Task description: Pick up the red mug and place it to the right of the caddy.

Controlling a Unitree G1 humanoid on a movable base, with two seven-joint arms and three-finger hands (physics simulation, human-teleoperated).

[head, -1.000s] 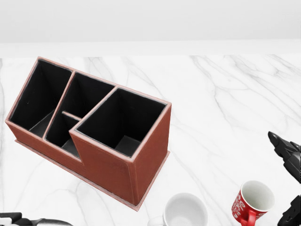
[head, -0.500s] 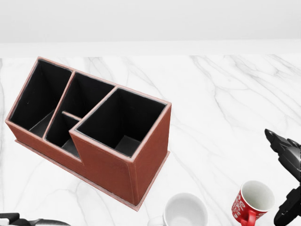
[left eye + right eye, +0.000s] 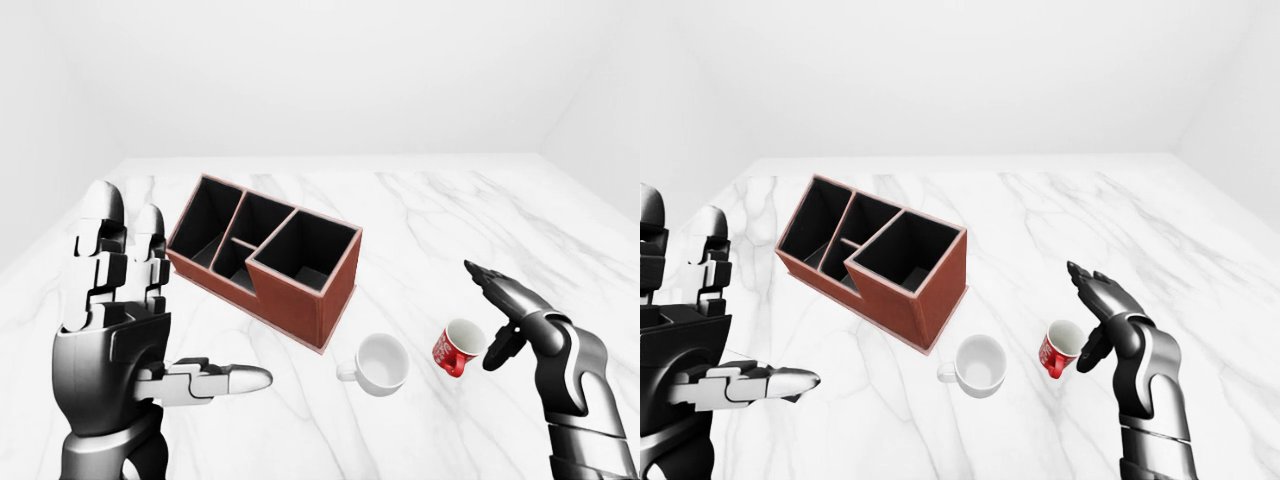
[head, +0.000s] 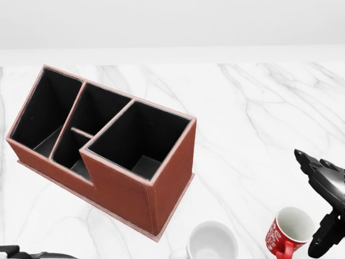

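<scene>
The red mug [image 3: 459, 348] with white lettering stands upright on the marble table, right of a white mug [image 3: 379, 363]. My right hand [image 3: 497, 312] hovers just right of the red mug, fingers spread open around its right side without closing on it. In the head view the red mug [image 4: 288, 232] sits at the bottom right, with the right hand [image 4: 322, 200] beside it. The brown caddy [image 3: 267, 256] with black compartments stands left of both mugs. My left hand [image 3: 130, 330] is raised at the left, open and empty.
The white marble table [image 3: 420, 220] stretches to a white wall at the top. Bare marble lies right of the caddy, above the mugs. The white mug [image 4: 212, 242] sits just below the caddy's right corner in the head view.
My right hand has moved left, closer to the red mug, its fingers now reaching over the mug's right side. Mugs and caddy have not moved.
</scene>
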